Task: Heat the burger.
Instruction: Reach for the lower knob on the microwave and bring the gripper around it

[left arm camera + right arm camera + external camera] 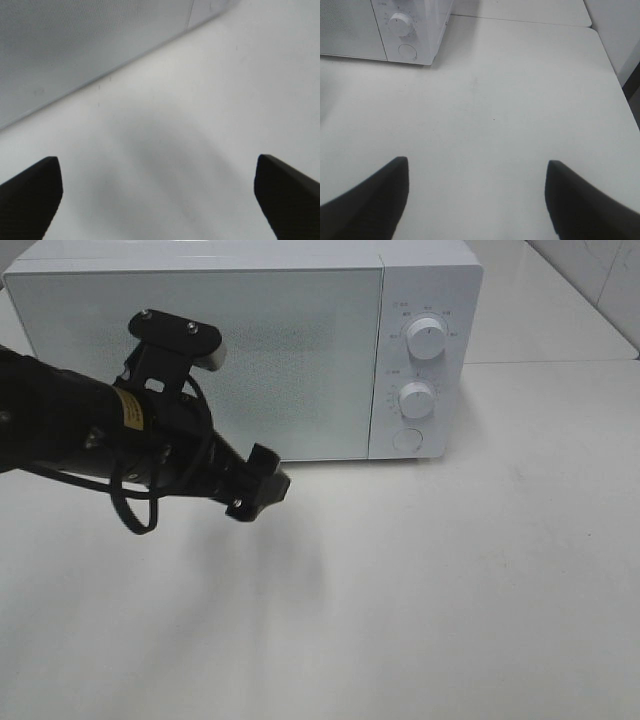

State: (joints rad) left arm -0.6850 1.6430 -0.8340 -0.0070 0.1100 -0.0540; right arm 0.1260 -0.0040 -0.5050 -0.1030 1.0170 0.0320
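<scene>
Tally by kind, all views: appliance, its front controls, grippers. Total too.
White box-shaped microwave oven: 1
White round dial knobs: 2
White round push button: 1
Black two-finger grippers: 2 (left gripper, right gripper)
Total: 6

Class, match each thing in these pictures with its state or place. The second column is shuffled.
Column one:
1. microwave door
2. left tool
3. round button

Column two:
A. under the lower knob
B. shut
C. open, holding nothing

Pairs: 1-B, 2-C, 3-A
</scene>
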